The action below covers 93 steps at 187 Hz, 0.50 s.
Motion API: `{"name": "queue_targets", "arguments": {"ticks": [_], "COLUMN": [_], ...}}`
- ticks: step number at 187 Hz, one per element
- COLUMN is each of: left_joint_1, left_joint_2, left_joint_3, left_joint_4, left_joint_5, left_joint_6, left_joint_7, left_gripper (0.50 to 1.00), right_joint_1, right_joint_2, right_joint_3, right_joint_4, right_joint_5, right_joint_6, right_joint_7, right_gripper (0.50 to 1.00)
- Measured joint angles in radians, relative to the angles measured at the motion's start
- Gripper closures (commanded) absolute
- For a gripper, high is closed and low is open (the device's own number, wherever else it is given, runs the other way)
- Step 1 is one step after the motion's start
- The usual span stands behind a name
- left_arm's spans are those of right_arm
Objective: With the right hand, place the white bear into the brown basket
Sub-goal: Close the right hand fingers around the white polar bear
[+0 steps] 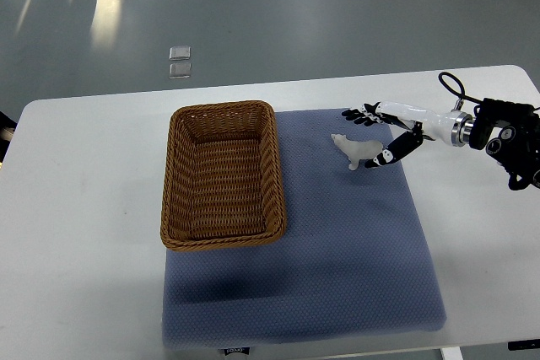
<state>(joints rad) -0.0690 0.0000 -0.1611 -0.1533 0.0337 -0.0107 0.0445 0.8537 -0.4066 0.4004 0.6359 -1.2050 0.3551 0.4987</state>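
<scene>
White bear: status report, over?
Right hand open, fingers around white bear, no lift yet. Bear standing on blue mat, right of brown basket. Path to basket clear. Left hand not visible.

My right hand point(381, 135), fingers spread, brackets the white bear point(353, 149) standing on the blue mat point(337, 276) beside the brown basket point(222, 174).

White table point(84, 208) carries 1 blue-grey mat point(337, 276) (basket point(223, 174) overlapping its edge).

Right arm reaching in from the right edge
The white-and-black right hand point(377, 135) is extended leftward, fingers spread apart, thumb hanging below.
</scene>
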Motion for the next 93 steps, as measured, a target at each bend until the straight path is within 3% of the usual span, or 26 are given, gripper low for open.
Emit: {"name": "queue_targets", "arguments": {"ticks": [93], "left_joint_1": [0.000], "left_joint_2": [0.000], "left_joint_3": [0.000], "left_joint_4": [0.000], "left_joint_5": [0.000], "left_joint_6": [0.000], "left_joint_7": [0.000], "left_gripper": [0.500], "right_joint_1": [-0.002], "right_joint_2": [0.008], "right_joint_3": [-0.002], "right_joint_4": [-0.002], "right_joint_5": [-0.083], "right_joint_6": [-0.011], "right_joint_7": [-0.005], "right_gripper": [0.703]}}
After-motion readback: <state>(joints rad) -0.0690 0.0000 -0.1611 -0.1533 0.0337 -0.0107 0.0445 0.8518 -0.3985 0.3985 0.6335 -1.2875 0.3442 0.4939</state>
